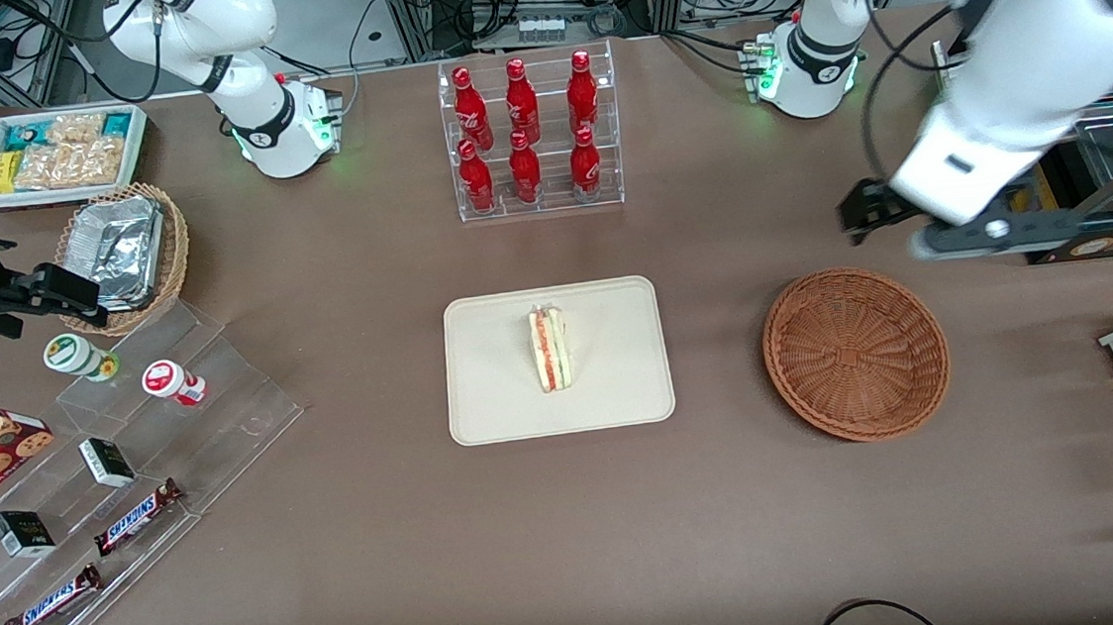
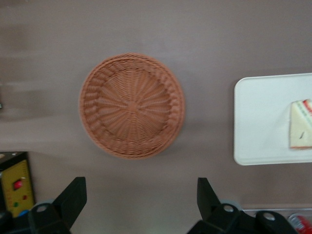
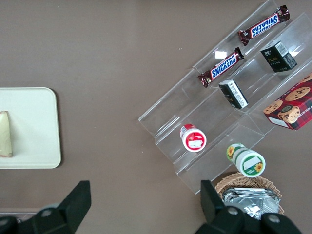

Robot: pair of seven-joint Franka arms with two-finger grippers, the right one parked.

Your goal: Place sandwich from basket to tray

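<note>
While sandwich [image 1: 550, 350] lies on tray [image 1: 484, 398], gripper [image 2: 141, 202] hangs wide open, holding nothing.

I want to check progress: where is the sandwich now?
The sandwich lies on the tray, near its middle; the basket holds nothing, and the open gripper hangs above the basket.

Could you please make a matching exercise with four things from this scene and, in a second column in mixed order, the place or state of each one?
Things:
1. sandwich
2. basket
3. end effector
4. red bottles

Places or states:
A. open, holding nothing
B. lying on the tray
C. standing in a clear rack
D. holds nothing, beside the tray

Pairs: 1-B, 2-D, 3-A, 4-C
</note>
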